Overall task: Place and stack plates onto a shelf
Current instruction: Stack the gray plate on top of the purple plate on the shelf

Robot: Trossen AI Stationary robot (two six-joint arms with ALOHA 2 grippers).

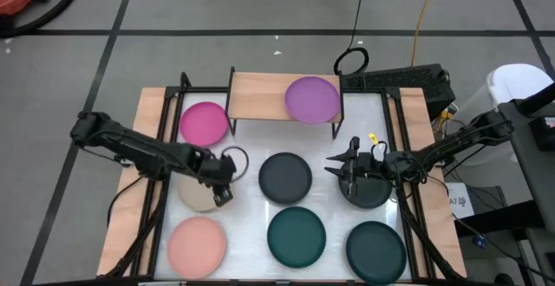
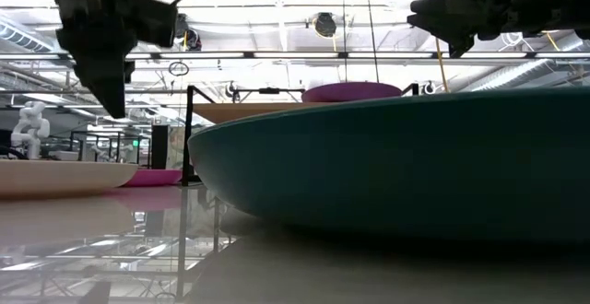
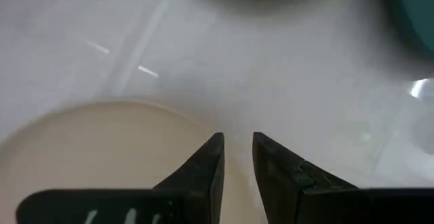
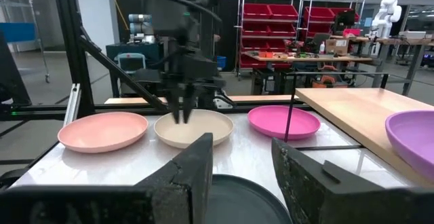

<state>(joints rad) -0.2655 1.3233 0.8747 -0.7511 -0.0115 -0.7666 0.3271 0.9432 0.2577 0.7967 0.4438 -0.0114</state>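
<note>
I start with the bench point(image 1: 260, 260): its white top looks glossy, so a plate nudged sideways will likely slide rather than lift. On it sits the shelf point(image 1: 260, 95) at the far edge, with only the purple plate point(image 1: 312, 99) on its right half. If I set the next plate carelessly there, it could knock the purple one off the edge or hang over the board.

The magenta plate point(image 1: 204, 123), salmon plate point(image 1: 197, 244), two teal plates point(image 1: 297, 237) and two black plates point(image 1: 284, 178) lie on the bench, apart from one another.

My left end effector point(image 3: 237, 157) hovers at the beige plate's point(image 3: 102, 156) rim, fingers nearly together and holding nothing. Coming down like that, I risk pushing the rim instead of straddling it.

My right end effector point(image 4: 243, 161) hangs released over the second black plate point(image 4: 227, 198); both arms heading to the shelf could collide.
</note>
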